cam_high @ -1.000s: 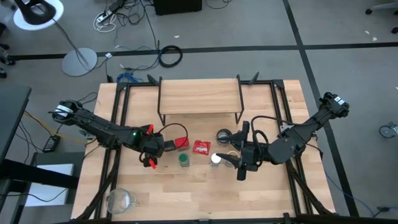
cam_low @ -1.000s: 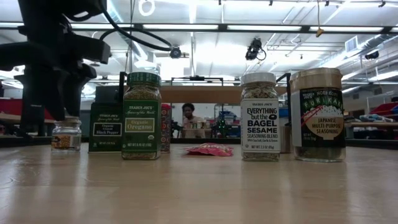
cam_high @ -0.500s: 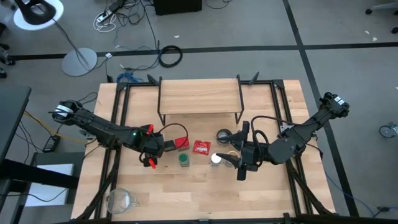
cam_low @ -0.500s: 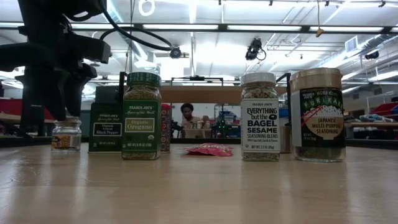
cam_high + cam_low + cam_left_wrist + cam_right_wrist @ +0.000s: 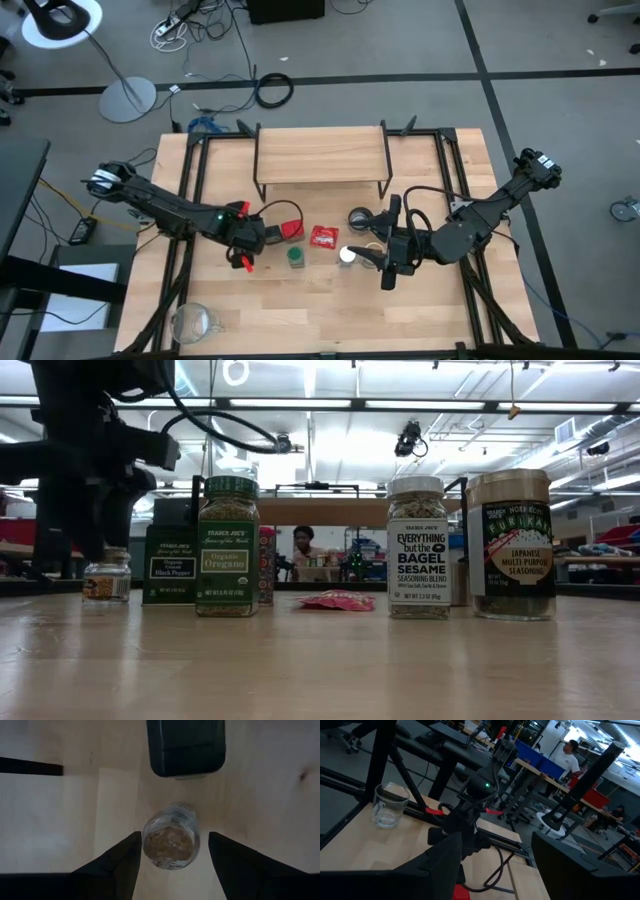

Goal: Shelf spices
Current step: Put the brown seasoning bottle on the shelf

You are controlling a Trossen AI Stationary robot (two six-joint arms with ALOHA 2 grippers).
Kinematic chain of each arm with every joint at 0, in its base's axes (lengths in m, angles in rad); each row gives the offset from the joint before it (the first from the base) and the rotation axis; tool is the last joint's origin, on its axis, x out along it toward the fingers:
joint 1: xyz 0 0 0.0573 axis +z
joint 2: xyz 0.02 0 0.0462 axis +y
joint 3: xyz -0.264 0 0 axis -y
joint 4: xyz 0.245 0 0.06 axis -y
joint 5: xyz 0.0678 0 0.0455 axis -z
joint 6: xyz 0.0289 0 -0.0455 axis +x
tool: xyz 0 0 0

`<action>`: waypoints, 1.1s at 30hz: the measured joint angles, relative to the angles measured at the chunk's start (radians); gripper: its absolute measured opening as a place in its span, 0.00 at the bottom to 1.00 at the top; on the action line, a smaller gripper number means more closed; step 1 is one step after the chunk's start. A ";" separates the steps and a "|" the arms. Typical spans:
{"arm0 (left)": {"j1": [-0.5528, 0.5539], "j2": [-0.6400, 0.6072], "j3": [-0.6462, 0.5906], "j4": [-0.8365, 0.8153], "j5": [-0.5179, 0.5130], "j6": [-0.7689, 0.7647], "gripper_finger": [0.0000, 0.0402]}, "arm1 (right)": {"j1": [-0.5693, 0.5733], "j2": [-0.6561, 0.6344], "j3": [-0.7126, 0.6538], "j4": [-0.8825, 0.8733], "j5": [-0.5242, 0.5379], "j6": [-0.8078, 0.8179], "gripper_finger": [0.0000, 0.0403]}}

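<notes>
Left gripper (image 5: 170,851): fingers spread, one on each side of a small lidless glass jar (image 5: 170,842), directly above it, not closed on it.
Small glass jar: stands upright on the table (image 5: 320,310), left of centre, just left of the dark square tin (image 5: 186,746); long axis vertical, in line with the downward approach.
Key relation: the jar lies centred between the left fingers, so closing them should grip its sides. The left arm is clearly nearer to it than the right.
Right gripper (image 5: 388,262): fingers spread, holding nothing, right of centre beside the white-capped jar (image 5: 346,254).
Other spices: green jar (image 5: 296,258), red tin (image 5: 291,232) and tan-lidded jar (image 5: 510,545) all stand on the table.
Shelf (image 5: 320,155): at the far middle of the table, top bare; no spice placed yet.
Stage (judged): start of the first pick.
</notes>
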 joint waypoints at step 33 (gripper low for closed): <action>0.000 0.055 0.055 -0.037 0.069 -0.045 0.41 | 0.000 0.000 0.000 0.000 0.000 0.000 0.60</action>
